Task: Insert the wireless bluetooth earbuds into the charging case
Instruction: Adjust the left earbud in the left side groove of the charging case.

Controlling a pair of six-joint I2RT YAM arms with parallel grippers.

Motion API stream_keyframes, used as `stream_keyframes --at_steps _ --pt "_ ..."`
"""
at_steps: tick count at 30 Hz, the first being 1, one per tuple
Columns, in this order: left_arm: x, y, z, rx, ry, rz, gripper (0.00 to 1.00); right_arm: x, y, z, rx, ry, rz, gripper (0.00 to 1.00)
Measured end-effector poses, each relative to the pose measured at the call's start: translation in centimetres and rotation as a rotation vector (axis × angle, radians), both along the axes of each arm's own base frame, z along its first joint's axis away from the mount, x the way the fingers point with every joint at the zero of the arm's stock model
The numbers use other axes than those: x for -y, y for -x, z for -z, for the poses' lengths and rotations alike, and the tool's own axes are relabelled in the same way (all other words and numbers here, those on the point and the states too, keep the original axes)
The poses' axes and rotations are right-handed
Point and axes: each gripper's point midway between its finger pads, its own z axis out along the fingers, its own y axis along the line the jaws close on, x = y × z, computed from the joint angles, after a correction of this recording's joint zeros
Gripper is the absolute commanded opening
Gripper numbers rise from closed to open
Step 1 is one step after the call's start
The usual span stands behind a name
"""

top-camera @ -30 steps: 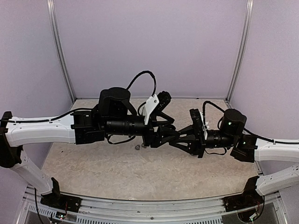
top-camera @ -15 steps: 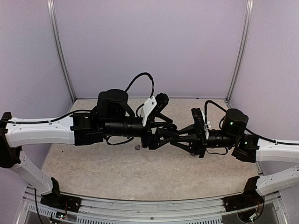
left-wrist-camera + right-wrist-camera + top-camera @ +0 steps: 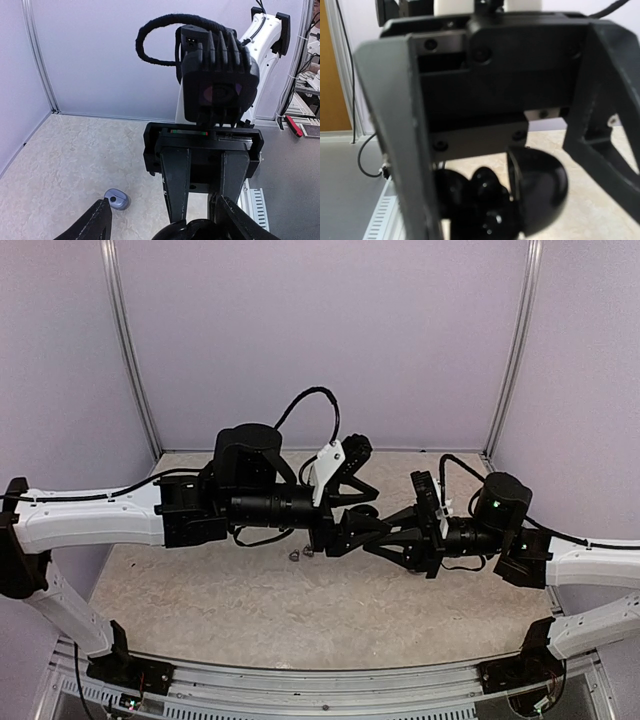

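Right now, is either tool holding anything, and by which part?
The right tool holds the black charging case, pinched across its body with the lid open; the exact contact is hidden. The left tool stands open around it, gripping nothing.

Overhead, I get soft, even light from above. The walls (image 3: 320, 340) read pale lilac, and the desk (image 3: 200, 610) carries only faint shadows beneath the arms (image 3: 260, 505), whose black parts swallow detail. My left wrist picture is crisp farther out, but the left pincer (image 3: 165, 227) sits dark at the bottom edge. The right wrist picture is dim and blurred up close, with tiny glints on the glossy case (image 3: 540, 185).
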Motion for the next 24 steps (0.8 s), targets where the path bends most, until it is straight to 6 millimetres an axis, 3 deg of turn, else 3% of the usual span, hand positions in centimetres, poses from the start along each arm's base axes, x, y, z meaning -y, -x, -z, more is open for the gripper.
stream_keyframes --at_steps 15,24 --pt "0.7 -0.4 0.1 -0.036 0.014 0.029 0.71 0.0 0.0 0.0 -0.005 -0.001 -0.001 0.0" --pt "1.2 0.0 0.5 -0.068 0.026 0.094 0.78 0.0 0.2 0.2 -0.009 0.002 -0.012 0.0"
